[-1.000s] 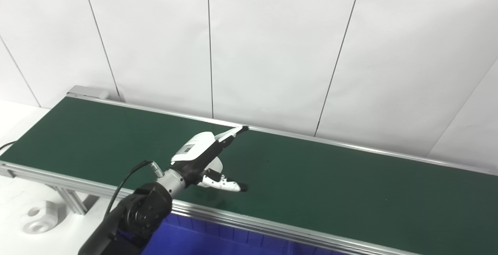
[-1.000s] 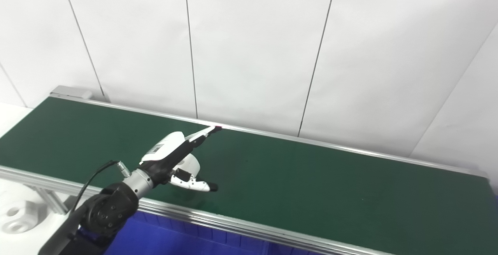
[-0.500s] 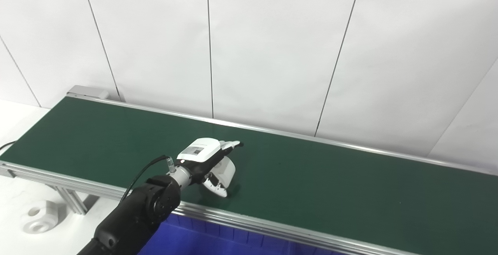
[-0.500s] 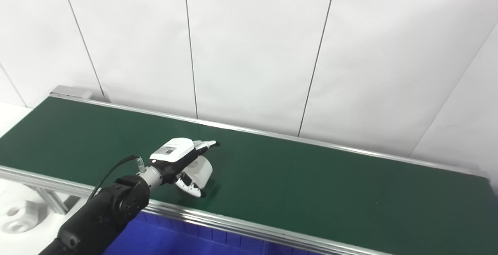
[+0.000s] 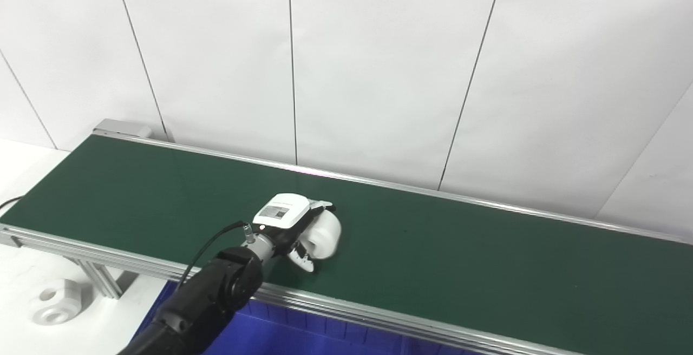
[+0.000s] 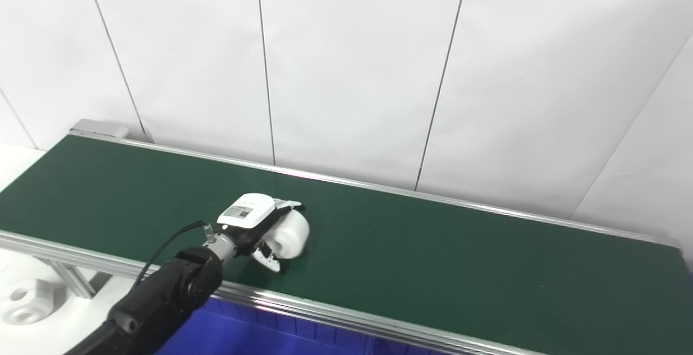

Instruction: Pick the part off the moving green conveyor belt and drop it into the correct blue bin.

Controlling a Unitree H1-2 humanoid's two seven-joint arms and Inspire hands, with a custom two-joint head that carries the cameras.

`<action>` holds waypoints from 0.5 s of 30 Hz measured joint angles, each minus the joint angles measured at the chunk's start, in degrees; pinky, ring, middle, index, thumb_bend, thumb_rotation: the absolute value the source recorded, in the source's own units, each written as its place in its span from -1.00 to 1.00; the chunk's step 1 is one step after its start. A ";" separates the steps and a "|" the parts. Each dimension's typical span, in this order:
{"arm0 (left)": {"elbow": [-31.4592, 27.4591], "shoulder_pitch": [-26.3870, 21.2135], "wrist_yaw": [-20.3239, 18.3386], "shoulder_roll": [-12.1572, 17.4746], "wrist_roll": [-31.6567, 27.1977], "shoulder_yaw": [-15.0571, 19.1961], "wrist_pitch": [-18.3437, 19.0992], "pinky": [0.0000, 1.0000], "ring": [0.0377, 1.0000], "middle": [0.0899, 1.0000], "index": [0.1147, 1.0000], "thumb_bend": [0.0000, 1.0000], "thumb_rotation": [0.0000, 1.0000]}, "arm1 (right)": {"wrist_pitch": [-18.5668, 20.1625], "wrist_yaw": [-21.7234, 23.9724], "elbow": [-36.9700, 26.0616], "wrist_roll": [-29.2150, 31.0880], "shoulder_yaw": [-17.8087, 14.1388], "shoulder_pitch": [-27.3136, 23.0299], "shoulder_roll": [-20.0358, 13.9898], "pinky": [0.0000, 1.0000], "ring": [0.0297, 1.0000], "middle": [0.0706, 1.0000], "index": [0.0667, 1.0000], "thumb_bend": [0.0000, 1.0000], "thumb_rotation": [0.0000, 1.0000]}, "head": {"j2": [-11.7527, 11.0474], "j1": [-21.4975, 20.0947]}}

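A white, rounded part [image 5: 326, 235] lies on the green conveyor belt [image 5: 460, 257] well back from its front rail. My left hand [image 5: 292, 224] reaches over the rail from the lower left and rests on the belt. Its fingers [image 5: 324, 205] curl over the top of the part and its thumb [image 5: 301, 259] hooks in from the near side, so the hand is shut on the part [image 6: 292, 237]. The part's left half is hidden under the palm. My right hand is out of both views.
A blue bin [image 5: 281, 339] sits below the belt's front rail [image 5: 379, 320], partly cut off by the picture's bottom edge. Another white part with holes [image 5: 51, 306] lies on the white table at lower left. A white panelled wall stands behind the belt.
The left hand came down onto the belt and slid a little right. Its fingers and thumb, spread wide a second ago, have closed around the white part.
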 measured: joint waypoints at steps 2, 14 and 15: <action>2.00 0.05 2.67 -1.13 -1.95 0.65 -2.27 -0.25 -0.24 -0.13 0.04 0.00 -1.00 | 0.00 0.12 -0.05 0.00 -0.62 0.40 0.44 0.97 0.92 0.92 0.91 0.45 0.95 | 0.17 -0.09; 0.92 0.84 8.61 -6.92 -9.76 3.56 -9.34 -0.19 -0.23 -0.13 -0.08 -0.01 -1.00 | 0.00 2.87 -0.20 0.74 -2.72 0.68 1.69 0.97 0.92 0.92 0.92 0.44 0.95 | 0.44 -0.09; -0.26 1.11 8.60 -6.93 -10.04 3.92 -9.34 -0.20 -0.23 -0.13 -0.07 -0.01 -1.00 | 0.00 3.03 -0.20 0.82 -2.80 0.68 1.83 0.97 0.91 0.92 0.92 0.44 0.95 | 0.61 -0.35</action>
